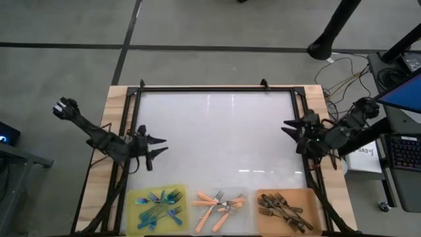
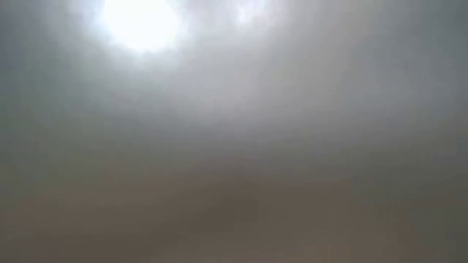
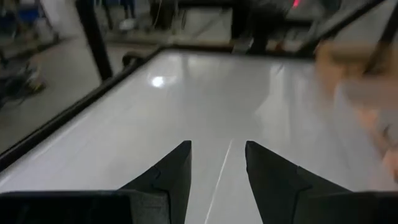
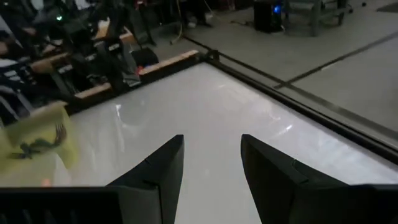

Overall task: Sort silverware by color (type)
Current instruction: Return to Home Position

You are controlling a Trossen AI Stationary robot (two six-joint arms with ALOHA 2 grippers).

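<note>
Your left tool (image 1: 161,145) and right tool (image 1: 285,126) hang spread, empty, over the glossy white bench (image 1: 217,131); slim forks (image 1: 217,203) fill bins (image 1: 310,197).

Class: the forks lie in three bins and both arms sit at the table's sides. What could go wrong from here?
1. The open left gripper hangs close to the yellow bin; a low swing might knock it. The right gripper waits at the right side.
2. The orange forks lie piled crosswise in the transparent bin; one might slip over its rim.
3. The low view shows only haze, so it offers no check.
</note>
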